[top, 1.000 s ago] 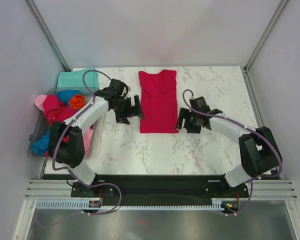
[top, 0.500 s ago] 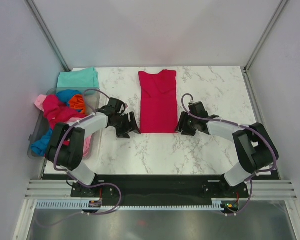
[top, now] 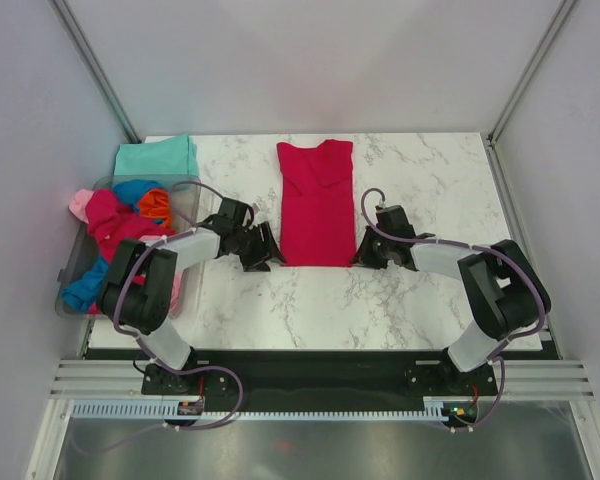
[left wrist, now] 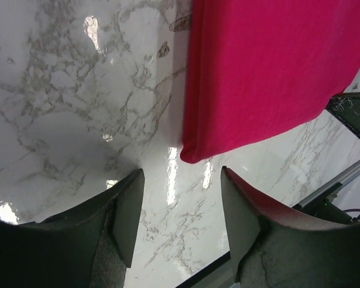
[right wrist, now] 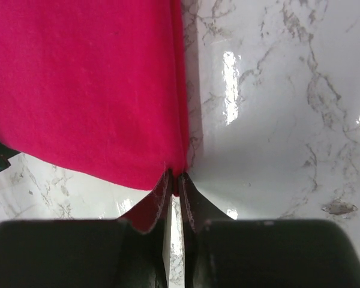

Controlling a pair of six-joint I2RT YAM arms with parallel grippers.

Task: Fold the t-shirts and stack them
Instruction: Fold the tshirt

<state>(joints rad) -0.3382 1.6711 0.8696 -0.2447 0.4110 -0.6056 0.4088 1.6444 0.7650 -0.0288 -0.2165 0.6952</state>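
Glossy, smooth marble-pattern desk (left wrist: 60, 90), mirroring bright spots of glare. Soft, matt, fine-knit cloth for the crimson t-shirt (left wrist: 270, 66). Dark, matt, faintly grainy plastic on the jaws of the left gripper (left wrist: 180, 180). Clear, shiny plastic bin (top: 68, 283), filled with matt cloth shirts (top: 115, 225).

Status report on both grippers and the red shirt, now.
Left gripper open, just short of near-left corner of red shirt, no grip yet. Right gripper shut on its near-right corner. Shirt flat, folded into a strip. Nothing blocking.
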